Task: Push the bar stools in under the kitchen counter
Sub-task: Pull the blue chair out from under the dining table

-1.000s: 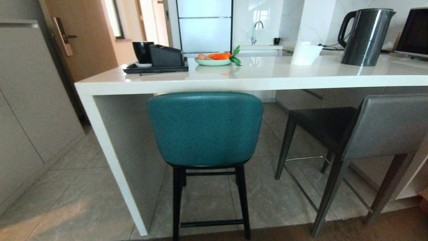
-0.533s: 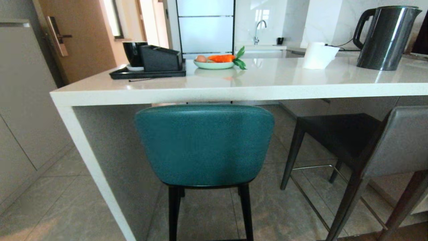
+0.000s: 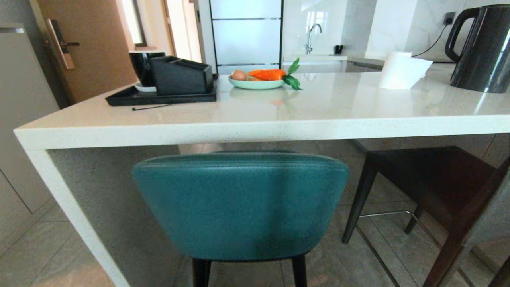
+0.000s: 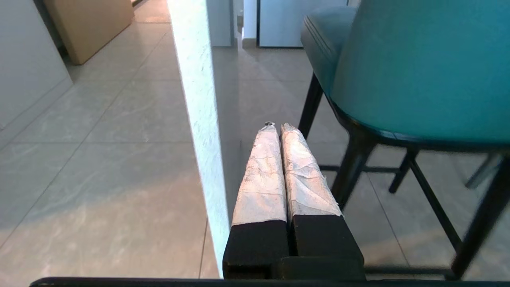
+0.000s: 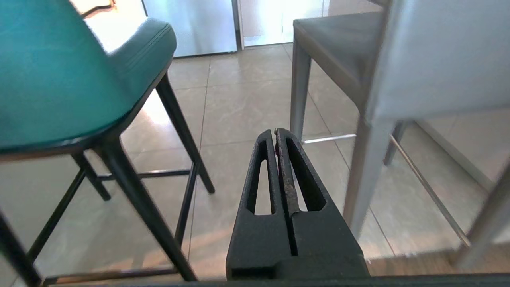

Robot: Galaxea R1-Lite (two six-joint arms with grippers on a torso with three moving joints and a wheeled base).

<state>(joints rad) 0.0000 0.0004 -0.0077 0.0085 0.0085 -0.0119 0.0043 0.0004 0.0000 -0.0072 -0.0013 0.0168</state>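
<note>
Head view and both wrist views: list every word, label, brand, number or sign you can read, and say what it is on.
None can be read in any view.
Kettle: no legible marking.
Black box on the tray: plain.
Paper roll: plain.
Teal stool, grey stool, counter: no labels.

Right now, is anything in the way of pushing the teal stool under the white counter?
Nothing visible blocks it. Bare tile floor lies ahead of the teal leather stool beneath the glossy white stone counter. The counter's white side panel stands beside its path, close by.
</note>
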